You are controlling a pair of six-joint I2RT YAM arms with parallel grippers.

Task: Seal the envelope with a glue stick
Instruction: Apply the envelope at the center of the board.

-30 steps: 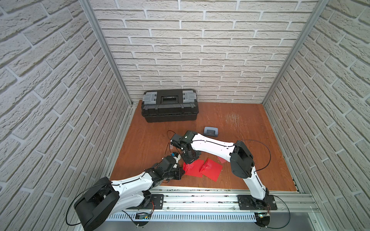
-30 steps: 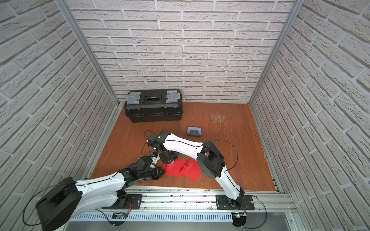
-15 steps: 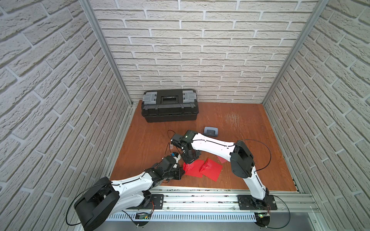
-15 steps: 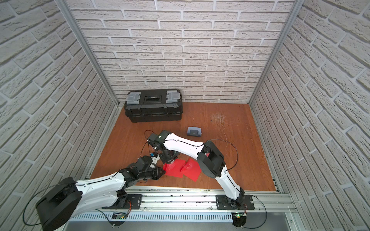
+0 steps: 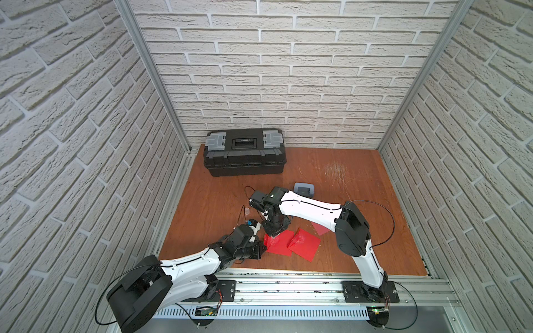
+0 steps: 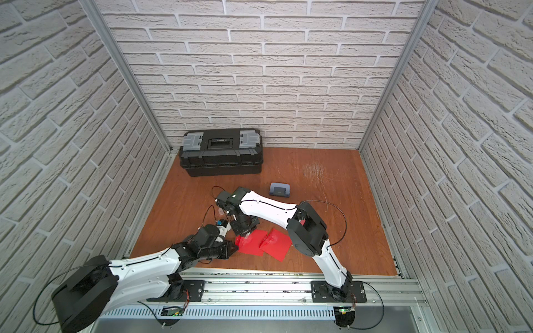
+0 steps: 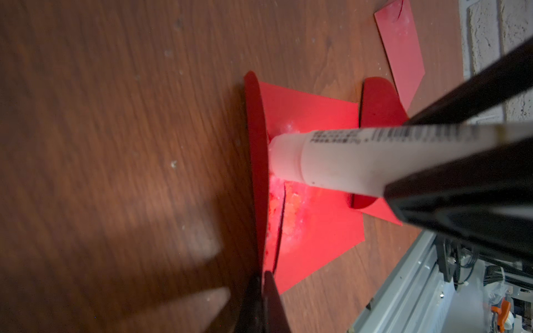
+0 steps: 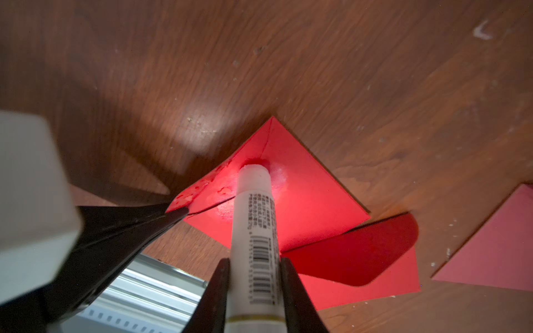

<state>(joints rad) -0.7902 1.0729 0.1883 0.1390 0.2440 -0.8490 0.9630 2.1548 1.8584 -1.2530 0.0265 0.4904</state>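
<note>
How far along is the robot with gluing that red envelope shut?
Done: glue stick uncapped, glue smears on the flap. In hand: right gripper presses the stick's tip onto the red envelope while left gripper pinches the flap open. Left: fold the flap down and press it.

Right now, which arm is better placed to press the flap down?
Probably the left: the left pincer grips the raised flap; the right pincer holds the glue stick against the envelope.
</note>
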